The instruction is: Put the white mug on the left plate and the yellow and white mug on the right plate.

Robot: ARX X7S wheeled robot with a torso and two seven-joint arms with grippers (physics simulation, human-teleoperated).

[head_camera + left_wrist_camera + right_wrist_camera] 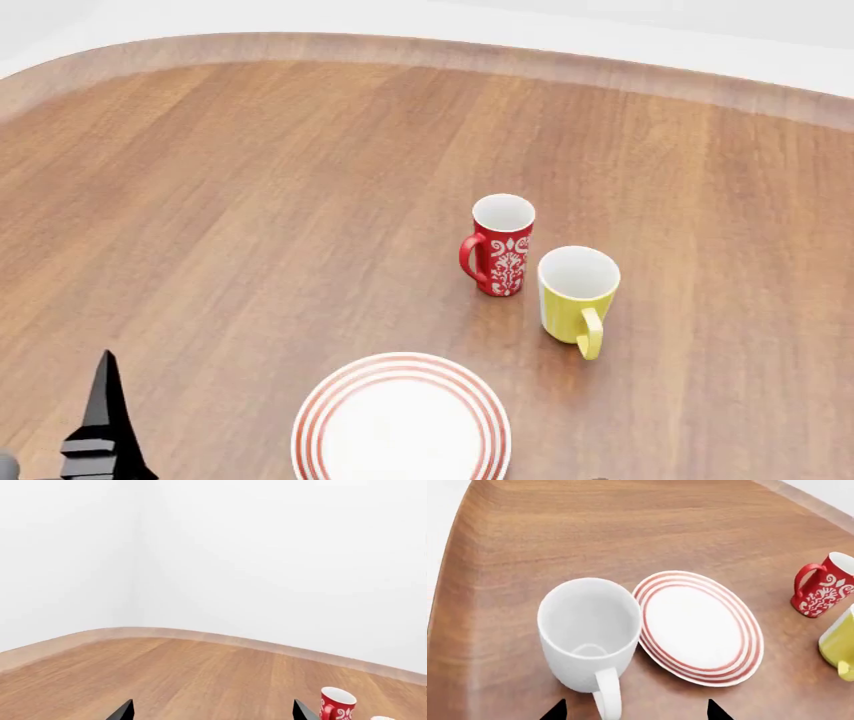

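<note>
In the left wrist view, nearest to the camera are the two dark fingertips of the left gripper (212, 711), standing wide apart with only bare wooden table (187, 680) between them; the red mug (335, 703) with white pattern stands just beyond one fingertip, well away from the far table edge. In the head view, the closest thing is a plate (400, 419) with red rings at the bottom edge, and I cannot tell if it is the left or the right one. The left gripper shows as a dark shape at the lower left corner. Further away the red mug stands upright, and the yellow and white mug (577, 291) stands upright just beside it, apart from the plate, its handle toward the camera. In the right wrist view, the tips of the right gripper (636, 711) are spread apart, with the handle of the white mug (589, 632) between them but not clamped. This mug stands upright on the table, right against the plate's rim.
</note>
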